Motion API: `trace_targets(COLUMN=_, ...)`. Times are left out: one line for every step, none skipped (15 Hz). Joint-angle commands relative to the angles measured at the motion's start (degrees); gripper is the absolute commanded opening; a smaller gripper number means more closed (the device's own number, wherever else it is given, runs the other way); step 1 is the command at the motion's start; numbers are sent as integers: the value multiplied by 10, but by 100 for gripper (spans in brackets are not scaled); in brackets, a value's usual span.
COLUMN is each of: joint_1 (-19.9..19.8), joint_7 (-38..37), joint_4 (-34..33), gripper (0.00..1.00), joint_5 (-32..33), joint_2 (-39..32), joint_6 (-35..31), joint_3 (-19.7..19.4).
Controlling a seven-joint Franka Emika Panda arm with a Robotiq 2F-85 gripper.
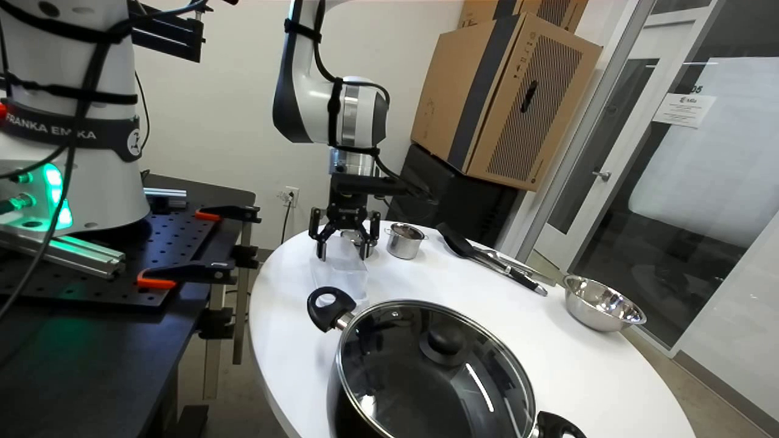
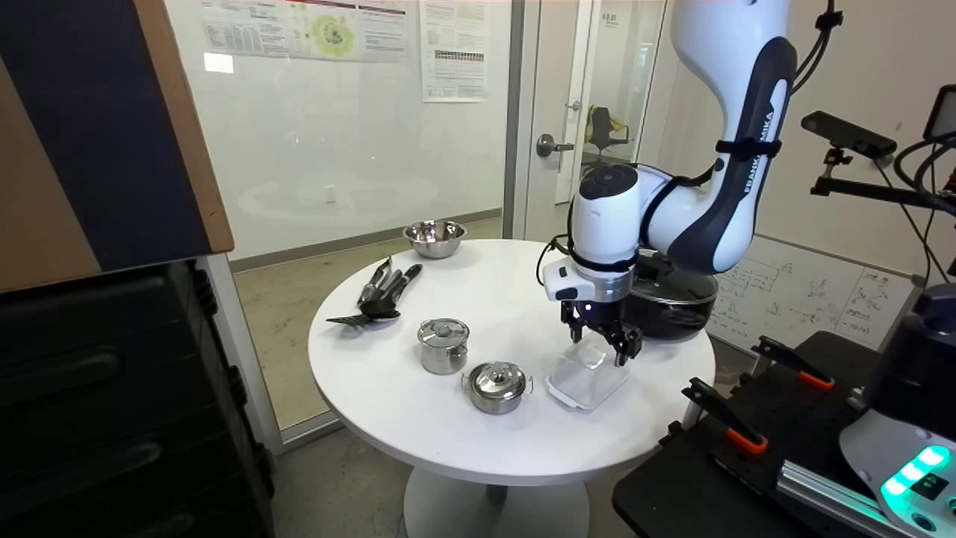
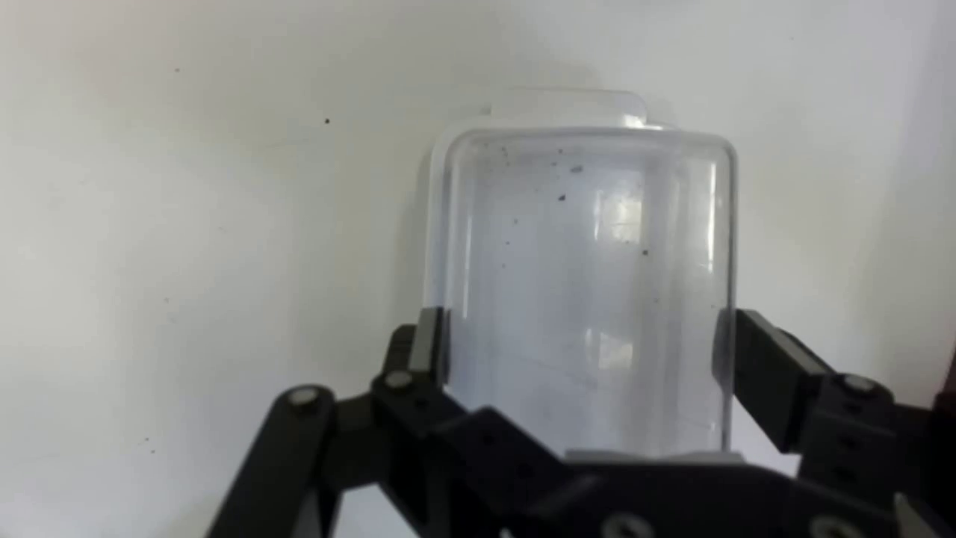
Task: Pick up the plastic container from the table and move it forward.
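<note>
The clear plastic container (image 3: pixel 590 299) fills the middle of the wrist view, with a tab at its far edge. It sits on the white table (image 2: pixel 523 441) in an exterior view, and the container (image 2: pixel 586 381) also shows there. In an exterior view the container (image 1: pixel 344 274) is behind the black pot. My gripper (image 3: pixel 590 359) has one finger against each long side of it. Both pads appear to touch the walls. The gripper also shows in both exterior views (image 1: pixel 342 250), (image 2: pixel 599 345). The container's near end is hidden by the gripper in the wrist view.
A large black lidded pot (image 1: pixel 432 371) stands close to the container. Two small steel pots (image 2: pixel 498 387), (image 2: pixel 444 346) stand on its other side. Black utensils (image 2: pixel 381 299) and a steel bowl (image 2: pixel 435 237) lie farther off. A black workbench (image 1: pixel 122 340) borders the table.
</note>
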State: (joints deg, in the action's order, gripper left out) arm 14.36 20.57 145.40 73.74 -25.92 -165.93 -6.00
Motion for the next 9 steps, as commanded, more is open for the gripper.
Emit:
trace_targets(joint_1=-1, joint_7=-14, joint_4=2, gripper=64, joint_5=14, joint_2=1, joint_6=-16, joint_3=-4)
trace_targets(joint_1=-36, joint_7=76, joint_4=22, gripper=64, joint_5=-52, joint_2=-3, joint_6=-31, joint_3=22)
trace_targets(joint_1=-61, joint_7=128, joint_4=37, gripper=64, joint_5=-87, joint_2=-1, joint_6=-50, joint_3=39)
trace_targets(joint_1=-88, joint_7=91, joint_4=38, gripper=64, joint_5=-55, joint_2=23, joint_6=-30, joint_3=63)
trace_targets(joint_1=-88, joint_7=156, joint_4=55, gripper=64, joint_5=-109, joint_2=26, joint_6=-53, joint_3=58)
trace_targets(joint_1=-97, joint_7=150, joint_4=59, gripper=64, joint_5=-108, joint_2=37, joint_6=-50, joint_3=64)
trace_targets(joint_1=-113, joint_7=175, joint_4=65, gripper=64, joint_5=-127, joint_2=37, joint_6=-54, joint_3=75)
trace_targets(joint_1=-124, joint_7=187, joint_4=69, gripper=64, joint_5=-138, joint_2=39, joint_6=-53, joint_3=82)
trace_targets(joint_1=-133, joint_7=196, joint_4=75, gripper=64, joint_5=-147, joint_2=45, joint_6=-52, joint_3=90)
